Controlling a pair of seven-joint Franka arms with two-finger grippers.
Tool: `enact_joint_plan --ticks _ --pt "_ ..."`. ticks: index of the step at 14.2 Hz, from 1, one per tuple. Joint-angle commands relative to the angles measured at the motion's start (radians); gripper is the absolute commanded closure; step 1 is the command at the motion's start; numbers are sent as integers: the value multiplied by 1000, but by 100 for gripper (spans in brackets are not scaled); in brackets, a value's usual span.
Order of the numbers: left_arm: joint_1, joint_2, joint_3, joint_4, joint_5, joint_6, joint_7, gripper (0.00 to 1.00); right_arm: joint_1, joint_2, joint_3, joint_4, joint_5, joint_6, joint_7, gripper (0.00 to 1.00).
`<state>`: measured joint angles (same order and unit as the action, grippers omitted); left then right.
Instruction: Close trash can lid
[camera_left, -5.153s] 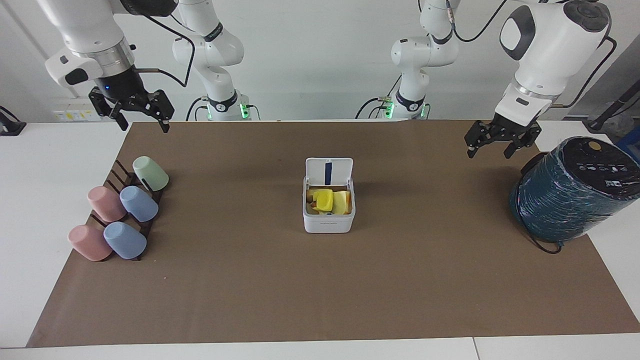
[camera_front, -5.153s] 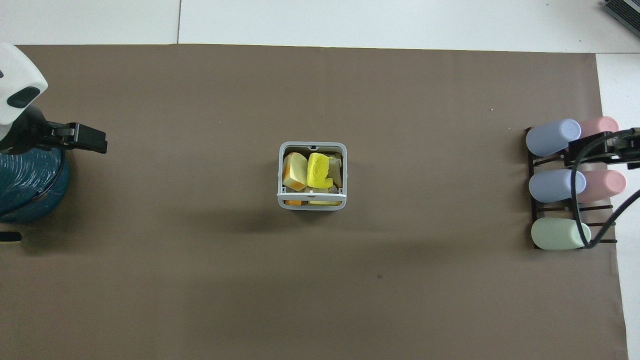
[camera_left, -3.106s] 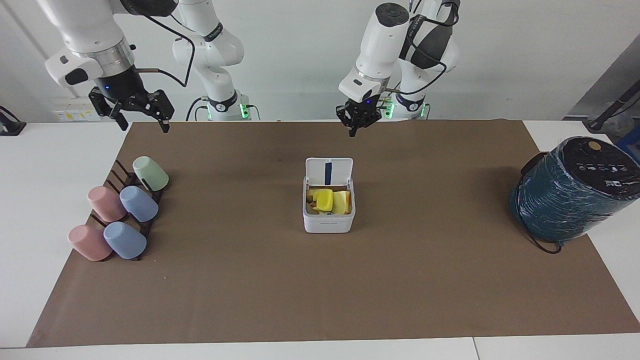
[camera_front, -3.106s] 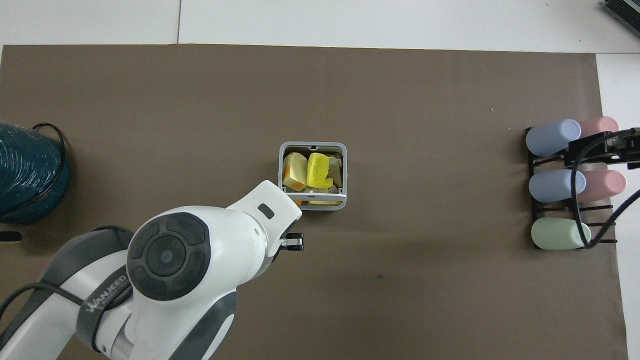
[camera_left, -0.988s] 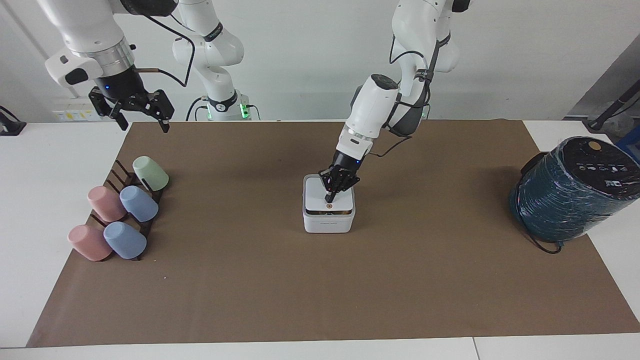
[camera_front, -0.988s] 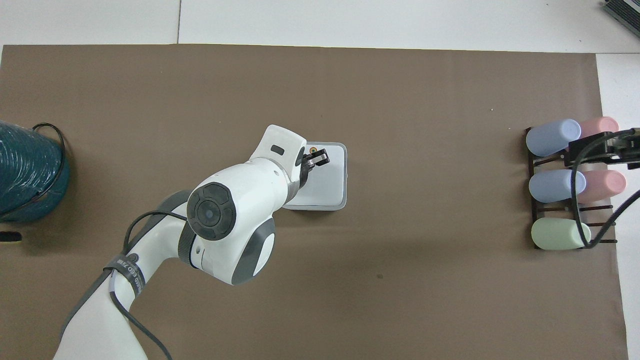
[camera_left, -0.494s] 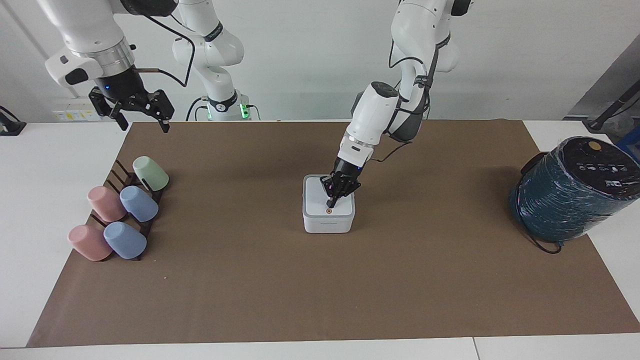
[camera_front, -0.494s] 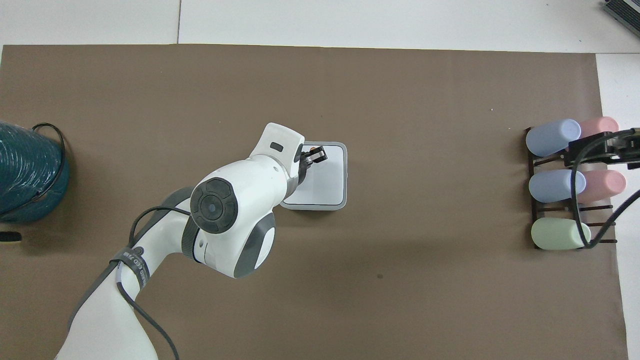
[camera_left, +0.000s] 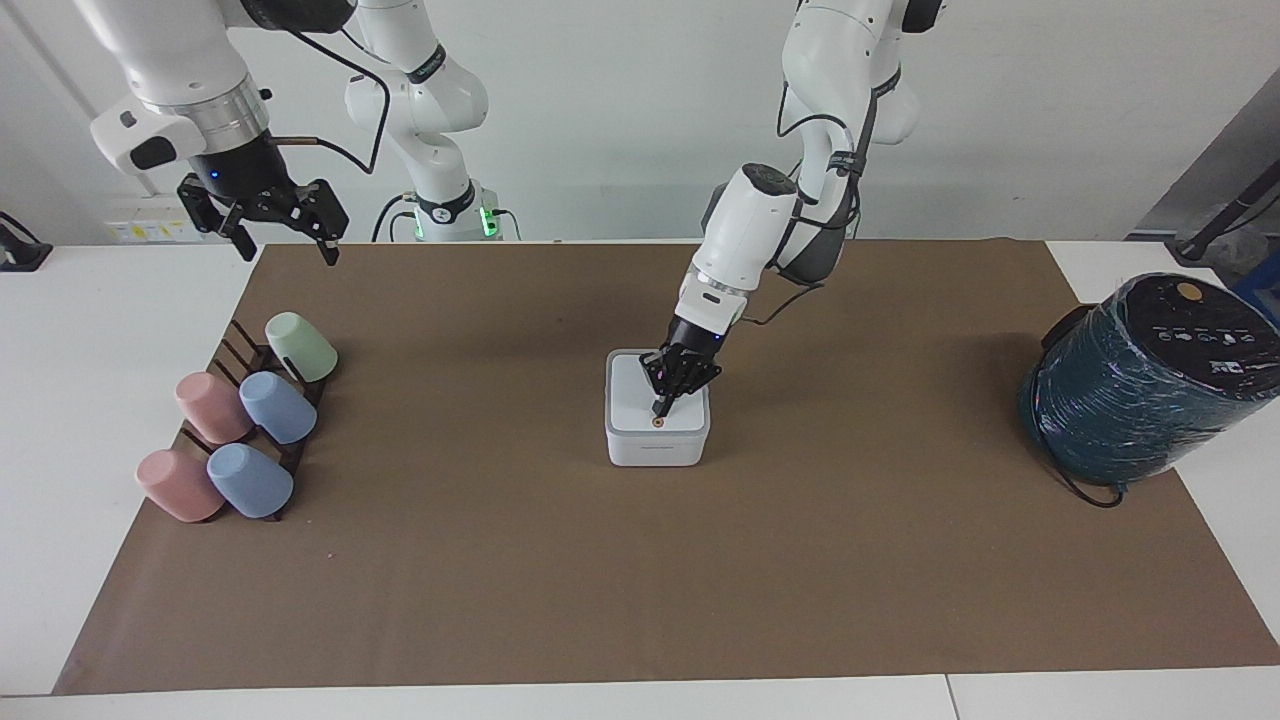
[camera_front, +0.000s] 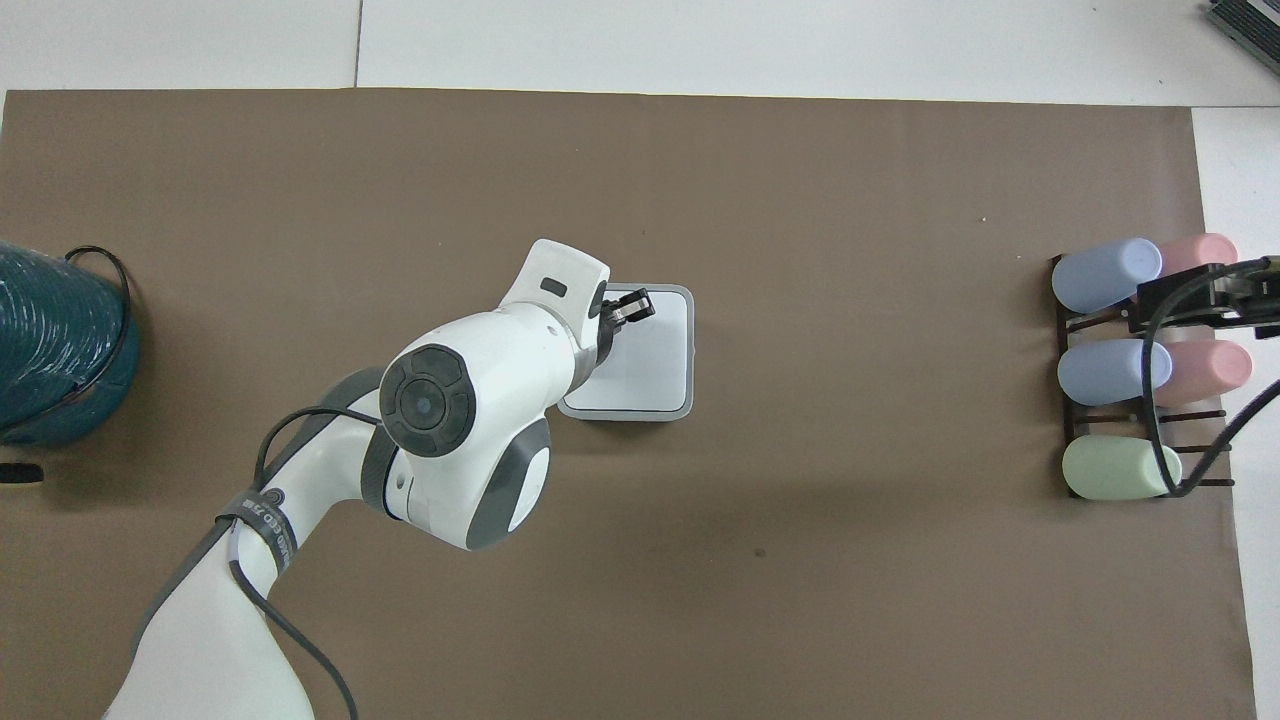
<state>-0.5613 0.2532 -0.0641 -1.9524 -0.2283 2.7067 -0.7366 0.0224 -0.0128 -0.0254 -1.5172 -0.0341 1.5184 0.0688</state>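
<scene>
The trash can (camera_left: 657, 436) sits mid-desk, its lid (camera_left: 638, 398) lying flat. The left gripper (camera_left: 663, 408), fingers pinched together and holding nothing, presses its tip on the lid. The right gripper (camera_left: 285, 243) waits, spread wide, above the desk's corner.

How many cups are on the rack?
5, all tipped on the rack at the right arm's end: green cup nearest the robots, then a pink and blue pair, then another pink and blue pair. None seems hidden.
</scene>
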Motion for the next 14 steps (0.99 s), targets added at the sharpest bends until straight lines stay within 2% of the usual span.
enact_joint_plan --ticks 1,4,9,12,14 --pt "73 31 3 151 -6 -211 17 100 -7 -13 4 -11 -1 -10 -26 0" --pt "167 20 3 265 -3 -427 81 99 -7 -13 4 -11 -1 -10 -26 0" --pt "334 -15 4 342 69 -712 351 99 -7 -13 4 -12 -1 -10 -26 0" --pt "408 -44 4 366 144 -823 521 95 -7 -13 4 -11 -1 -10 -26 0" --pt "443 -81 4 366 181 -879 584 87 -7 -13 4 -11 -1 -10 -26 0"
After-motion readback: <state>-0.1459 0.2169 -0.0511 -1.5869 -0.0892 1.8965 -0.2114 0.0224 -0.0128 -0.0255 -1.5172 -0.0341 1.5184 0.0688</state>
